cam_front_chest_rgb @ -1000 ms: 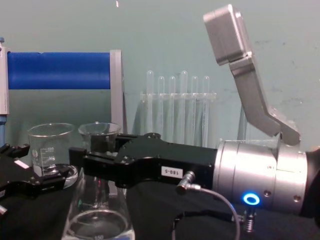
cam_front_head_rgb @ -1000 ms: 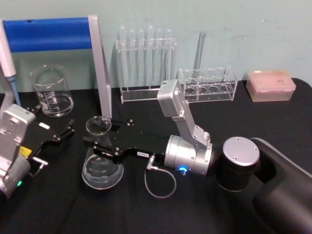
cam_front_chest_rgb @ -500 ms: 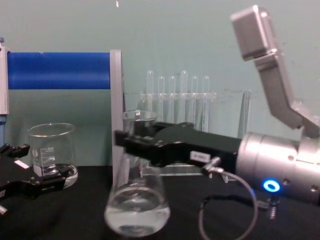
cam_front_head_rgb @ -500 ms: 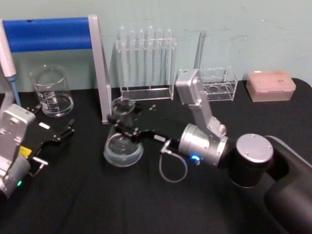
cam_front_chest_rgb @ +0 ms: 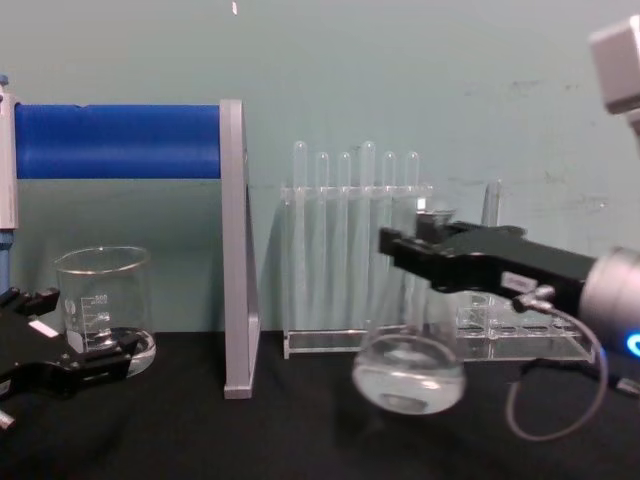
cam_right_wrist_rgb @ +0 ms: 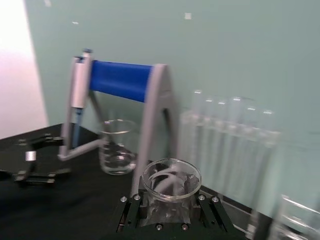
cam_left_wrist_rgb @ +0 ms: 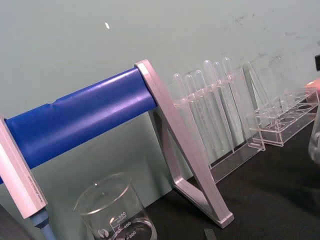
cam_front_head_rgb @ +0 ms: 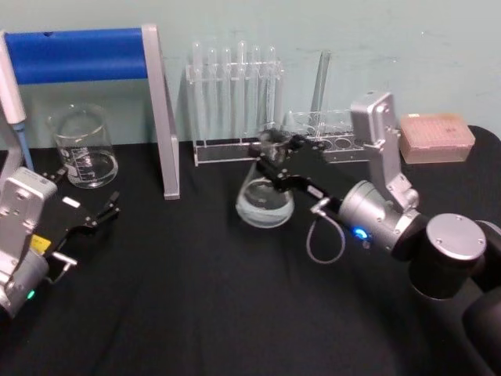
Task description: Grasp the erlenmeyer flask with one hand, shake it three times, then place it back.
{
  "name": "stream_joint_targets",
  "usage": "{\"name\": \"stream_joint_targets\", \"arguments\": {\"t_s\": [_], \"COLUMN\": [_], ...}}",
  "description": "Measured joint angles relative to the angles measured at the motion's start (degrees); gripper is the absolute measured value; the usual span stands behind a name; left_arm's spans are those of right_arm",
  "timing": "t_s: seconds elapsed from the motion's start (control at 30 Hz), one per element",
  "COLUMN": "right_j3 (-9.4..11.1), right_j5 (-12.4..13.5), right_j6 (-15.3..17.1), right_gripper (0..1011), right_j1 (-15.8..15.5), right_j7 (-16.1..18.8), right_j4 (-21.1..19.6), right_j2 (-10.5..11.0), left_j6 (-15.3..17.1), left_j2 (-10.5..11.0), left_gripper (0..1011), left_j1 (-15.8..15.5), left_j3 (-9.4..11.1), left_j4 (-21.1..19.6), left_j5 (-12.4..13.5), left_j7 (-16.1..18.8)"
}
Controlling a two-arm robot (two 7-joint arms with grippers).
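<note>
At far left we see the left gripper (cam_front_head_rgb: pixel 82 196) low over the tabletop (cam_front_head_rgb: pixel 180 298), jaws apart with nothing between them, and just behind it the glass beaker (cam_front_head_rgb: pixel 81 146), contents we cannot tell. Right of the blue-barred stand (cam_front_head_rgb: pixel 94 55), the erlenmeyer flask (cam_front_head_rgb: pixel 264 204) hangs tilted above the tabletop in front of the test tube rack (cam_front_head_rgb: pixel 233 86), with a shallow pool of clear liquid in its base. The right gripper (cam_front_head_rgb: pixel 275 150) reaches in from the right, jaws closed tight on the flask's neck just under the rim.
</note>
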Motion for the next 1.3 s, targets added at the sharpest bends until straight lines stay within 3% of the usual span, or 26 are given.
{"name": "stream_joint_targets", "arguments": {"t_s": [0.3,0.63,0.97,1.3], "right_j3": [3.9,5.1,3.0,-2.6], "right_j5": [-1.7,-2.9,-3.6,-3.1], "right_j6": [0.9,1.6,1.8,2.3], "right_gripper": [450,450,450,450], "right_j1": [-2.2,-2.7,-1.4,0.8], "right_j7": [-4.4,-4.4,0.3,7.4], "right_j4": [-1.7,-1.8,-0.7,0.6], "right_j2": [0.5,-0.2,-2.3,-4.3], "left_j6": [0.0,0.0,0.0,0.0], "left_j2": [0.0,0.0,0.0,0.0], "left_gripper": [1001,1001,1001,1001], "left_j1": [0.0,0.0,0.0,0.0], "left_j3": [0.0,0.0,0.0,0.0], "left_j4": [0.0,0.0,0.0,0.0], "left_j5": [0.0,0.0,0.0,0.0], "left_j7": [0.0,0.0,0.0,0.0]}}
